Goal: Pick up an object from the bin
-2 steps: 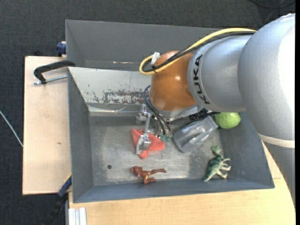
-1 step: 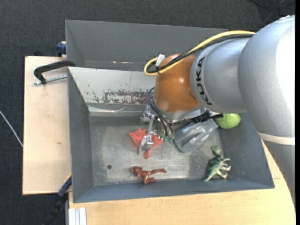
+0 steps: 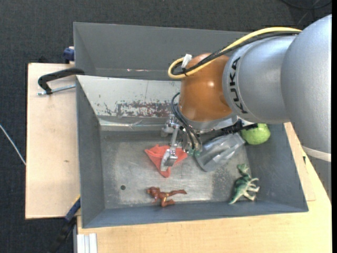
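Hanging with gripper [image 3: 172, 151] right over red crumpled piece [image 3: 156, 155] at mid-bin, sitting just left of clear plastic cup [image 3: 220, 151], being impossible to tell whether open or closed

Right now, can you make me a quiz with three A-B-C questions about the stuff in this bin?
1. Where is the small brown toy dinosaur? A by the grey metal bin's near wall; B high on the back wall; C hanging from the arm.
2. How many toy dinosaurs are there? A one; B two; C five.
3. How is the clear plastic cup? A standing upright; B lying on its side; C upside down.
Answers: 1 A, it lies along the wall at the view's bottom. 2 B, the brown one plus the green toy dinosaur. 3 B, its side rests on the floor next to the gripper.
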`<action>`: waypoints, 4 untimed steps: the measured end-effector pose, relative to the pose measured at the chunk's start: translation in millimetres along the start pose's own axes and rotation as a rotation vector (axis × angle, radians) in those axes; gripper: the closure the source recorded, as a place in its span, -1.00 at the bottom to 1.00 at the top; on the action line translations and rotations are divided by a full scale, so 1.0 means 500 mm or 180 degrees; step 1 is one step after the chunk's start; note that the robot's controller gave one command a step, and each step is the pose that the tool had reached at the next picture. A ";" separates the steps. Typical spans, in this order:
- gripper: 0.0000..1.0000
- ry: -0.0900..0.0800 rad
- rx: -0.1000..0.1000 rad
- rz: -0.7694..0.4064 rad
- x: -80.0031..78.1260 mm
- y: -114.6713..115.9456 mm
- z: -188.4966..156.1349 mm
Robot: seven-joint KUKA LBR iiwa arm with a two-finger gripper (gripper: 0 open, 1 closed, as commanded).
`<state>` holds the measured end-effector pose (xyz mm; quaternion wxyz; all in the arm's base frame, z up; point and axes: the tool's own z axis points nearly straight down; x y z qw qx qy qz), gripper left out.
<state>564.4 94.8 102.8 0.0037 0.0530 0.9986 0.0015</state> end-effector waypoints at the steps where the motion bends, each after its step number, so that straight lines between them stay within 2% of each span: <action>1: -1.00 0.0019 0.0004 0.0028 0.022 0.003 0.059; 2: 1.00 0.0017 -0.0003 0.0454 0.037 0.018 0.054; 4: 1.00 0.0016 -0.0002 0.0454 0.038 0.019 0.052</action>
